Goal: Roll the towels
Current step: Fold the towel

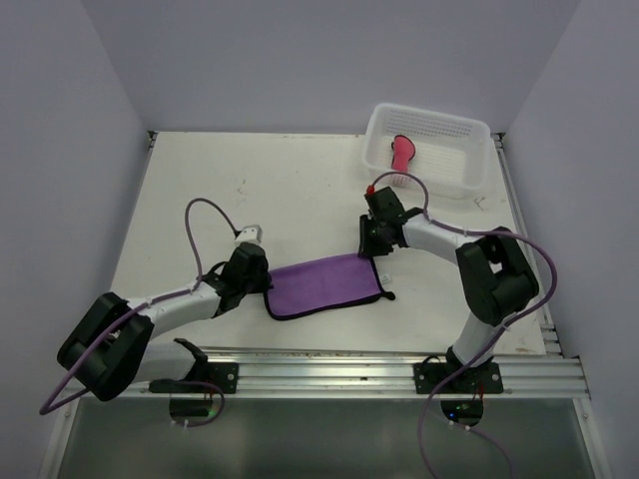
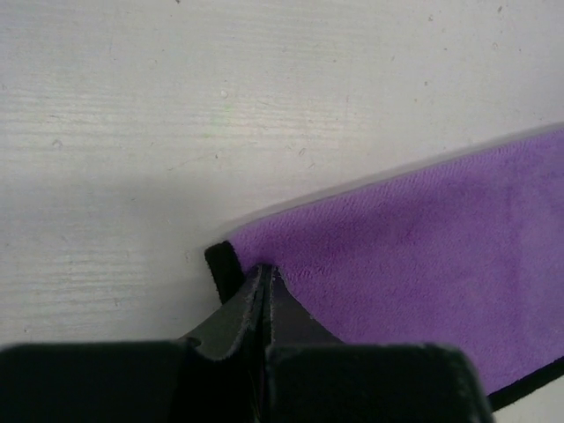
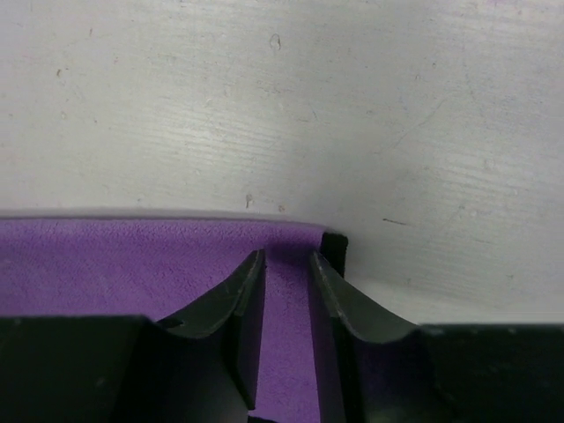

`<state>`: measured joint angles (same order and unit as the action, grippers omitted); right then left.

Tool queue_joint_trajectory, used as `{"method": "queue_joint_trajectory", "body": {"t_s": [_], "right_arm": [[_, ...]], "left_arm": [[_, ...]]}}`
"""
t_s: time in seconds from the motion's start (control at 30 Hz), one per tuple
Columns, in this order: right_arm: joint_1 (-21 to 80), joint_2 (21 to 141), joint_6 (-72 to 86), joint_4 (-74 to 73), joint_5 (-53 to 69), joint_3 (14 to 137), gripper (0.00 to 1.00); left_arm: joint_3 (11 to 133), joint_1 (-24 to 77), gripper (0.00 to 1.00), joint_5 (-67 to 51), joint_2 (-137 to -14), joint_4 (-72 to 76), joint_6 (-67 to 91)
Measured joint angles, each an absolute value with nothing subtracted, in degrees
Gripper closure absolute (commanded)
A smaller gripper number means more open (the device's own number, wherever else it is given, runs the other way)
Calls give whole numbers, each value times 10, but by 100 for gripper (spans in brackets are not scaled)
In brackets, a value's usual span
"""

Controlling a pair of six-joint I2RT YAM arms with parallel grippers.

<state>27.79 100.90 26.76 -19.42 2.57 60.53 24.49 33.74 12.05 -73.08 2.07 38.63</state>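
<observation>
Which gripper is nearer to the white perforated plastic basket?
Right. The right gripper sits at the flat purple towel's far right corner, just in front of the white perforated plastic basket; the left gripper is at the towel's left edge, farther away.

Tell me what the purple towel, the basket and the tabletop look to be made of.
Purple towel: soft napped fabric, likely microfibre, matte with a fine fuzzy pile and black stitched edging. Basket: white moulded plastic, slightly glossy, its walls and floor perforated in rows. Tabletop: probably white-painted wood or laminate, matte, showing faint grain lines and small scuffs.
</observation>
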Motion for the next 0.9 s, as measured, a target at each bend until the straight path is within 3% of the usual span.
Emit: {"method": "queue_joint_trajectory", "body": {"t_s": [0.07, 0.4, 0.67, 0.9], "right_arm": [[278, 991, 263, -207, 25, 606, 60], [278, 892, 259, -225, 20, 594, 58], [277, 889, 270, -228, 5, 520, 56], [277, 909, 275, -210, 8, 497, 58]], "left_arm": [[244, 337, 100, 120, -720, 15, 385], [276, 337, 81, 121, -703, -27, 374], [316, 337, 79, 128, -674, -65, 363], [317, 336, 85, 145, -642, -88, 364]]}}
